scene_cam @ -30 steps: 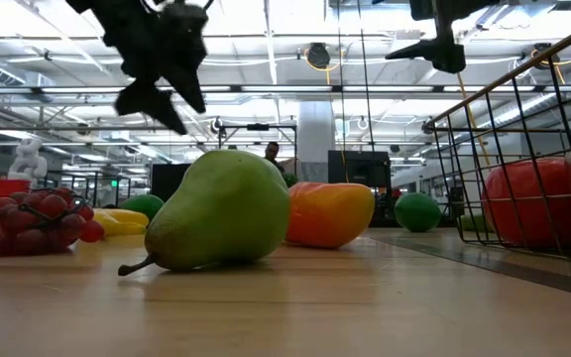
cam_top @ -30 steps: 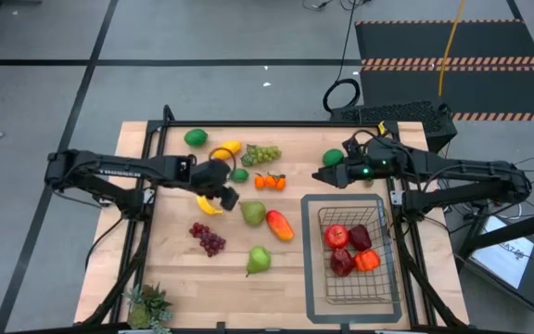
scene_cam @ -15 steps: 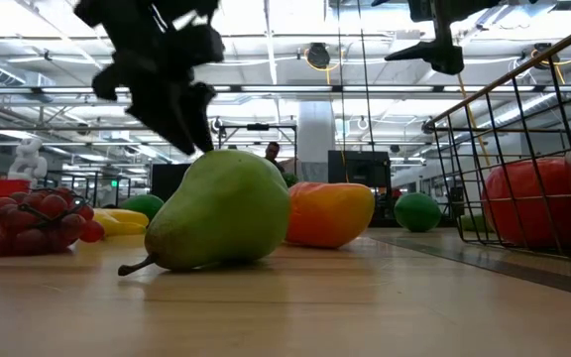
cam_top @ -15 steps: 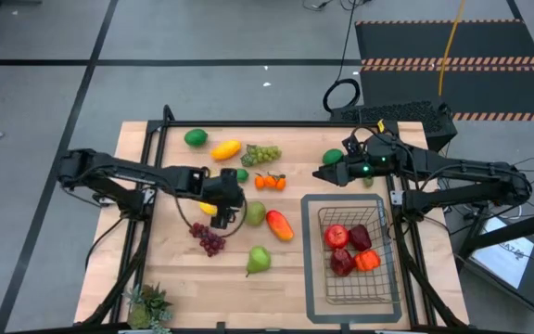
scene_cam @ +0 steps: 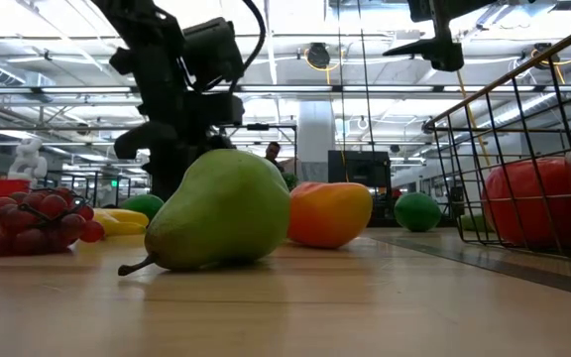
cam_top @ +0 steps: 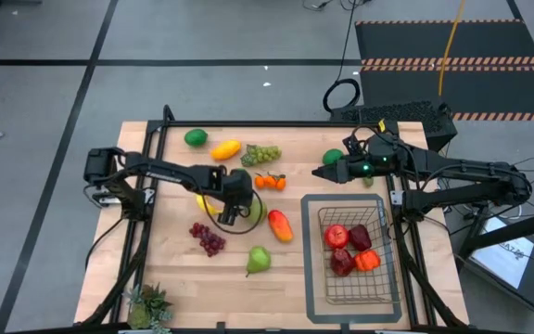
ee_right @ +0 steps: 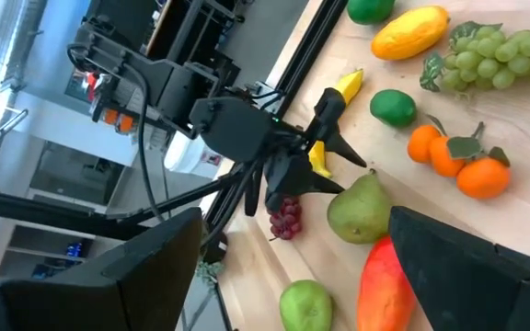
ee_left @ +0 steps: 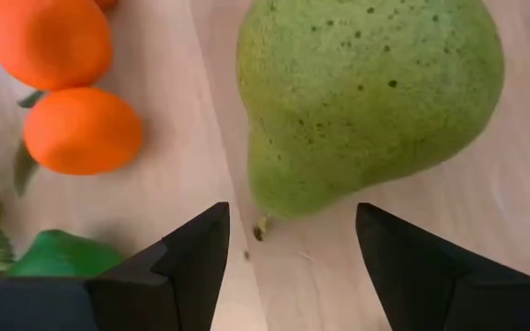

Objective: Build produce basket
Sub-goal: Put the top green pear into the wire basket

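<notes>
Hidden, cropped and unclear parts of the scene

In the high view the left gripper [cam_top: 241,211] covers part of the pear [cam_top: 256,213] beneath it and part of the banana [cam_top: 206,203]. In the left wrist view that pear [ee_left: 368,97] is cut off along one edge, as are an orange [ee_left: 46,39] and a green fruit [ee_left: 53,255] too cropped to identify. In the low view the basket [scene_cam: 484,129] runs off the frame, the nearer pear [scene_cam: 224,210] hides part of the mango [scene_cam: 330,213], and the fruits inside the basket [cam_top: 378,269] are partly hidden by its wires.
</notes>
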